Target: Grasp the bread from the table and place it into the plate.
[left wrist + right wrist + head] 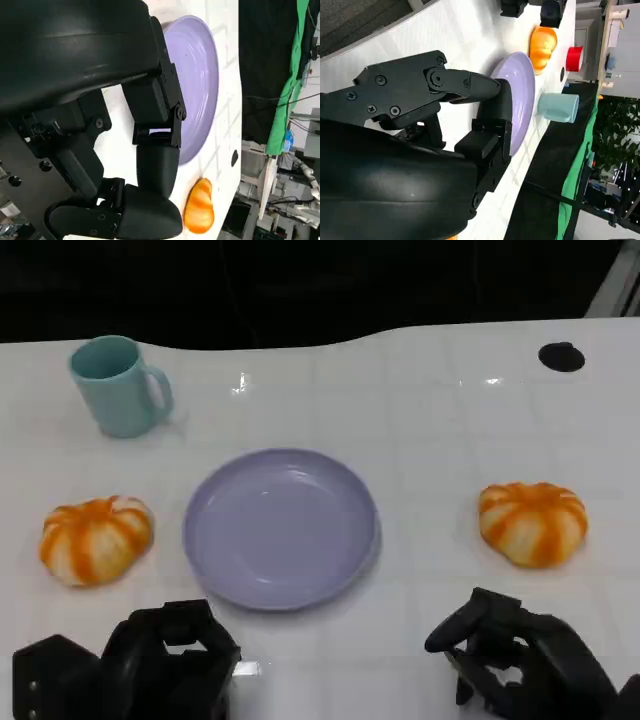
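So the white table (420,400) takes up most of the head view, with a dark edge along the far side. Dead center sits the lavender plate (281,528), nothing in it.

Next biggest are the 2 black hands down at the near edge. The left hand (165,665) is at about 7 o'clock from the plate, fingers curled in and holding nothing, held up above the table. The right hand (520,655) is at about 4 o'clock from the plate, fingers bent partway in with a gap between them, also holding nothing.

Then the bread, 2 orange-and-white striped buns shaped like little pumpkins. The left bun (96,539) is at 9 o'clock from the plate, lying on the table and apart from the plate's rim, just up from the left hand. The right bun (533,523) is at 3 o'clock, well apart from the plate, up from the right hand. Neither hand is touching either one.

The teal mug (118,386) stands upright at roughly 10 o'clock, handle facing the plate side. Smallest thing is a black round spot (561,357) way out at 2 o'clock.
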Controlling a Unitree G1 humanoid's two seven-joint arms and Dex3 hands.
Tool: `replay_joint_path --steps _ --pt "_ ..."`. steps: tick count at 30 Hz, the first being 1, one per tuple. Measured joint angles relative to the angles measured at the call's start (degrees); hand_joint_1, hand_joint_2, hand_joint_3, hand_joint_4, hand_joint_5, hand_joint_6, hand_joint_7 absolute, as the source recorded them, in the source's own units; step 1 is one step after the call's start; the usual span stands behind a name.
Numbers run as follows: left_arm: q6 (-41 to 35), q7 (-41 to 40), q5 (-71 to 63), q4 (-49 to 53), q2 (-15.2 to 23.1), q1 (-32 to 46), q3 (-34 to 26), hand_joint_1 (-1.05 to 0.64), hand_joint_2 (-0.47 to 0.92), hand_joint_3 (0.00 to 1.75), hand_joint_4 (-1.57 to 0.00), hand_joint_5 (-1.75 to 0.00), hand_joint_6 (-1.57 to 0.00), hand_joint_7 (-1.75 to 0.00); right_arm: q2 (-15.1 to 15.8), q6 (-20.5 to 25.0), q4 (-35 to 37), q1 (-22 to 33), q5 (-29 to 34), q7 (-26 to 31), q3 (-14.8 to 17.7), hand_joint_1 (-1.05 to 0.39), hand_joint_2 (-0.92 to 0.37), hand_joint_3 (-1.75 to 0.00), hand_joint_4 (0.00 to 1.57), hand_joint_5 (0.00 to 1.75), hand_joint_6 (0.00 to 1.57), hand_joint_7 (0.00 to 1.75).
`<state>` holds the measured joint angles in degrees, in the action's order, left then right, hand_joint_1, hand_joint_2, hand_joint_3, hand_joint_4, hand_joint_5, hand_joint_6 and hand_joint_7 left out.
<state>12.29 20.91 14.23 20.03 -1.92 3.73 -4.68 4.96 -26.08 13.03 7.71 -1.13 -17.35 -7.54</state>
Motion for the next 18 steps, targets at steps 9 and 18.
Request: replay_joint_path --steps 9,18 --pt "0.0 0.0 0.0 0.0 0.0 0.0 -0.2 -1.05 0.41 1.02 -1.57 -1.21 -1.41 -0.89 0.0 0.0 -0.1 0.0 0.0 0.0 0.0 -0.4 -0.89 -0.48 0.7 1.67 0.74 1.2" --pt "0.0 0.0 0.0 0.0 0.0 0.0 -0.4 -1.05 0.43 1.02 -1.57 -1.21 -1.41 -0.89 0.0 0.0 -0.2 0.0 -0.1 -0.2 0.0 -0.42 -0.91 -0.44 0.69 1.68 0.74 1.13"
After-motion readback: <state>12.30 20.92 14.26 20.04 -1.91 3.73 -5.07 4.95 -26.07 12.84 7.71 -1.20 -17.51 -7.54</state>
